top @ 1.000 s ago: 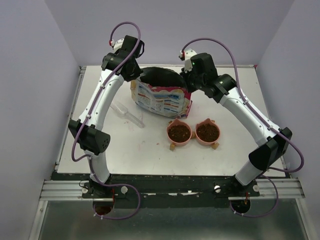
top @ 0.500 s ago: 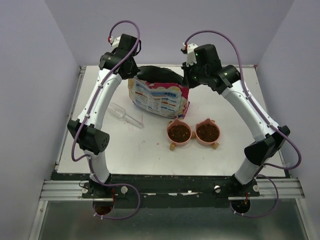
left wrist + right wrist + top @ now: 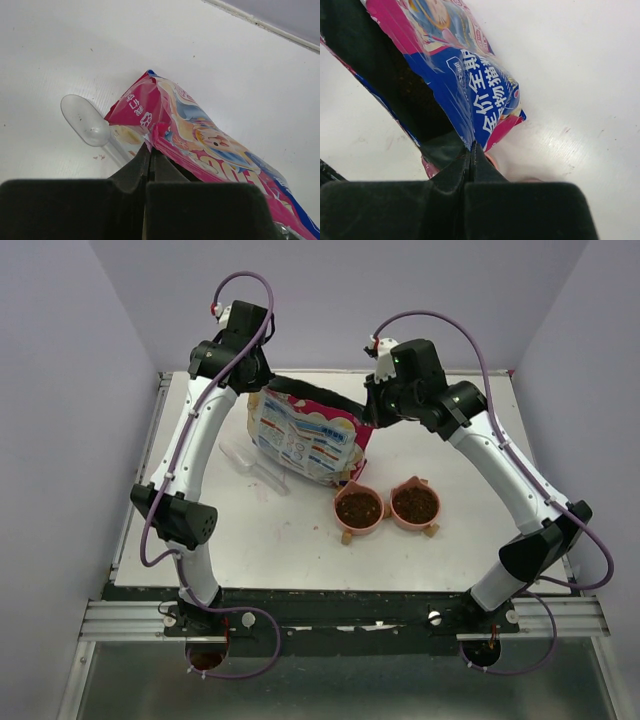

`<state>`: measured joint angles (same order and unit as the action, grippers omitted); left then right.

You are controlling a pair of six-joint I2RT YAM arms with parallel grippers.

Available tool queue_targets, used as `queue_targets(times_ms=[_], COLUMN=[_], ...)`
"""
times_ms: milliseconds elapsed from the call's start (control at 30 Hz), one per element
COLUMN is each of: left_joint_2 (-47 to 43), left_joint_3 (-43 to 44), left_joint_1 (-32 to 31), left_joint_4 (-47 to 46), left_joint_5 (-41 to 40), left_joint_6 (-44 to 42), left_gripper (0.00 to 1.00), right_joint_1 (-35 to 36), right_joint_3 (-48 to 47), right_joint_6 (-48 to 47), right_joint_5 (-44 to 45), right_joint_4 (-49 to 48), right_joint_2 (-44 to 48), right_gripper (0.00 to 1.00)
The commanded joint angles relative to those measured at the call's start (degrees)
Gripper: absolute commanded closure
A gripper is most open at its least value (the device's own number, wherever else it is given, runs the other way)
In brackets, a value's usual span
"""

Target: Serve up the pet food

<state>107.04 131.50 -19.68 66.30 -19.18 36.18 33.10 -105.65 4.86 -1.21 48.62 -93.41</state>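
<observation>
You have kibble [image 3: 358, 507] in both cat-eared bowls [image 3: 337, 508] — serving looks nearly done. Your left gripper [image 3: 149, 152] and right gripper [image 3: 471, 150] each clamp a top corner of the food bag [image 3: 305, 440] — setting it down remains.

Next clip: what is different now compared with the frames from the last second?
The bag shifted left and tipped more upright, so its dark opening shows less from above. The left tool and right tool are shut on its top edge, one near each corner. The scoop, the twin bowls and the kibble in them stayed put.
</observation>
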Motion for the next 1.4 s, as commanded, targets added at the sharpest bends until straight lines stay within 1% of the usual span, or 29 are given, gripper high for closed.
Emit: queue_targets(times_ms=[0,33,67,133,200,267,333,367,433,467,567,667,700,800,967,1067,1133,1233,1300,1367], left_joint_2=[-6.2,-6.0,-5.8,-6.0,-6.1,-5.7,-4.8,-4.2,-3.8,-3.9,-4.2,-4.2,-4.2,-4.4,-5.2,-5.6,-6.2,-6.4,-6.4,-6.8], left_joint_3=[-0.5,-0.9,-1.9,-3.3,-4.3,-3.5,-1.6,-0.5,0.0,0.0,0.0,-0.1,0.0,-0.4,-1.3,-1.6,-1.9,-2.2,-2.3,-3.1], left_joint_1=[3.9,3.8,3.9,3.8,3.9,3.9,3.9,3.9,3.9,3.9,3.9,3.9,4.0,4.1,4.4,5.0,5.4,5.9,6.1,6.2], left_joint_4=[-11.0,-10.8,-11.0,-11.5,-12.2,-13.1,-12.7,-12.3,-11.5,-11.3,-10.6,-10.5,-10.5,-10.2,-10.5,-10.6,-10.8,-10.7,-10.4,-10.5], left_joint_5=[-6.4,-5.7,-4.6,-3.6,-3.1,-2.1,-1.5,-1.5,-1.7,-2.1,-3.3,-3.4,-3.1,-2.5,-0.3,1.8,2.4,3.2,3.4,3.5], left_joint_6=[-1.0,0.4,1.0,2.6,3.5,3.5,3.6,3.6,3.8,3.8,3.7,2.5,2.1,0.7,-0.3,-0.5,-0.5,0.0,0.3,0.3], left_gripper=[1.0,1.0,1.0,1.0,1.0,1.0,1.0,1.0,1.0,1.0,1.0,1.0,1.0,1.0,1.0,1.0,1.0,1.0,1.0,1.0], right_joint_1=[-1.0,-1.0,-1.0,-1.1,-1.1,-0.8,-0.3,0.1,1.8,3.1,7.1,9.8,10.6,11.7,14.0,16.5,16.6,16.6,16.6,16.6], right_joint_3=[0.2,-0.9,-1.5,-4.2,-8.1,-12.0,-14.7,-15.9,-18.1,-19.5,-21.6,-23.3,-23.3,-23.3,-17.9,-17.5,-18.2,-22.7,-23.5,-23.0], right_joint_6=[-0.4,-0.2,-0.5,-0.4,-0.3,0.3,0.2,0.1,-0.5,-1.5,-6.7,-8.9,-9.8,-11.7,-14.0,-15.1,-14.3,-10.1,-8.7,-8.8], right_joint_5=[-1.1,-1.1,-1.1,-1.5,-3.5,-6.9,-11.2,-13.0,-13.9,-12.9,-6.5,0.9,4.2,9.1,10.9,17.3,17.0,14.4,15.2,14.1], right_joint_4=[7.1,7.9,8.0,8.7,9.2,8.6,7.0,6.0,3.9,3.6,3.1,1.5,1.0,0.5,-0.5,0.3,-0.2,2.0,3.2,4.2], right_joint_2=[2.6,2.1,1.8,0.6,-1.2,-3.0,-4.3,-4.9,-6.1,-7.1,-10.9,-14.4,-15.3,-17.2,-17.1,-16.8,-15.4,-14.3,-13.3,-11.9], right_gripper=[1.0,1.0,0.96,0.85,0.65,0.45,0.12,0.01,0.01,0.01,0.01,0.01,0.01,0.01,0.01,0.05,0.05,0.04,0.04,0.04])
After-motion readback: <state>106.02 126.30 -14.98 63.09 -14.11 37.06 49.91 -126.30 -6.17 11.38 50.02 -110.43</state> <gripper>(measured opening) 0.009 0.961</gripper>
